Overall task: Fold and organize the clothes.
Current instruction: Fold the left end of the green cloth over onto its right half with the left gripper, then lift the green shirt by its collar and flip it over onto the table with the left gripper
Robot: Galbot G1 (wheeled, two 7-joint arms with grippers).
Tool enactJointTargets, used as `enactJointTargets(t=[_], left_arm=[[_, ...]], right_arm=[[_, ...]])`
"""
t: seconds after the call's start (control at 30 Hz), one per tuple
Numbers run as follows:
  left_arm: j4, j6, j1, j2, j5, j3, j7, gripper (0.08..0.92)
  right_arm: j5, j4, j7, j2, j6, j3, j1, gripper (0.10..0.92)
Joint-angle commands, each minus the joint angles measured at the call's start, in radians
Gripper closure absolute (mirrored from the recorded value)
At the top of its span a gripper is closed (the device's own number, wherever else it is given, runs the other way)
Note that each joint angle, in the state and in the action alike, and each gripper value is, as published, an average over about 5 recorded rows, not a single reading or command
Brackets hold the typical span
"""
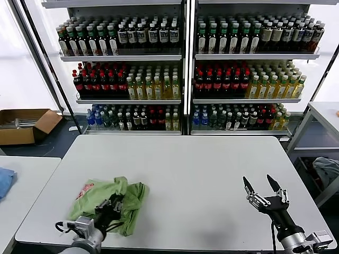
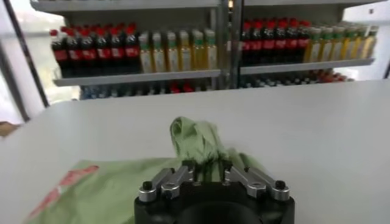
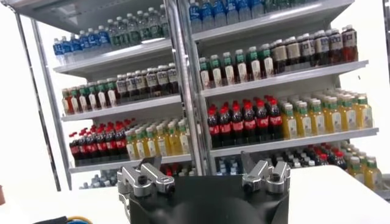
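- Left end effector (image 1: pixel 114 203): nearest item, low over the near-left part of the counter, right on the shirt. In the left wrist view its fingers (image 2: pixel 183 173) reach down into a raised ridge of green fabric; the tips are hidden by the cloth. Whether they pinch the fold or stand loose around it cannot be told from here.
- Polo shirt (image 1: pixel 103 203): light green, folded into a rough packet on the near-left of the counter, red-and-white print showing at its left edge. One bunched ridge stands up in front of the left end effector. Not yet flat, but already mostly folded.
- Handling estimate, shirt: judged light, soft and limp, with no stiffness to hold a shape. It should drape and sag from any single hold and drag across the surface rather than slide cleanly. Not fragile.
- Holding places, shirt: likely best taken at an edge, such as hem, shoulder seam or collar, so it can be straightened. A pinch in the middle of the packet would probably lift several layers together.
- Right end effector (image 1: pixel 264 189): near-right of the counter, well apart from the shirt, fingers spread wide, pointing up and away, holding nothing and touching nothing. Idle.
- Counter (image 1: pixel 212 174): pale, smooth top carrying the shirt.
- Drinks shelves (image 1: pixel 183 69): behind the counter, rows of bottles. Not part of the work.
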Motion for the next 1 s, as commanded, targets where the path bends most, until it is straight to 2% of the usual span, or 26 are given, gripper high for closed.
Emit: enactJointTargets(t=[0.03, 0.17, 0.27, 0.37, 0.53, 0.63, 0.73, 1.0], left_arm=[[-0.231, 0.063, 0.095, -0.035, -0.063, 0.152, -0.024, 0.62], [-0.294, 0.082, 0.091, 0.008, -0.142, 0.054, -0.03, 0.507], [-0.263, 0.078, 0.058, 0.062, -0.187, -0.059, -0.033, 0.421], [-0.182, 0.06, 0.018, 0.126, -0.222, -0.197, -0.016, 0.334], [0.064, 0.05, -0.03, 0.24, -0.303, -0.367, 0.038, 0.205], [0.198, 0.044, -0.046, 0.279, -0.316, -0.378, 0.048, 0.181], [0.267, 0.041, -0.06, 0.288, -0.326, -0.362, 0.042, 0.178], [0.314, 0.054, -0.09, 0.241, -0.35, -0.312, 0.03, 0.177]], right_arm=[[-0.008, -0.01, 0.003, 0.0, -0.003, -0.007, 0.013, 0.203], [-0.01, -0.013, 0.003, 0.0, -0.003, -0.012, 0.02, 0.203], [-0.012, -0.013, 0.002, 0.002, -0.003, -0.016, 0.02, 0.203], [-0.016, -0.01, -0.002, 0.004, -0.001, -0.019, 0.011, 0.203], [-0.02, -0.012, -0.008, 0.0, 0.008, -0.012, -0.012, 0.203], [-0.021, -0.017, -0.01, -0.001, 0.012, -0.009, -0.019, 0.203], [-0.031, -0.018, -0.009, 0.0, 0.013, -0.012, -0.02, 0.203], [-0.055, -0.018, -0.005, 0.01, 0.015, -0.022, -0.024, 0.203]])
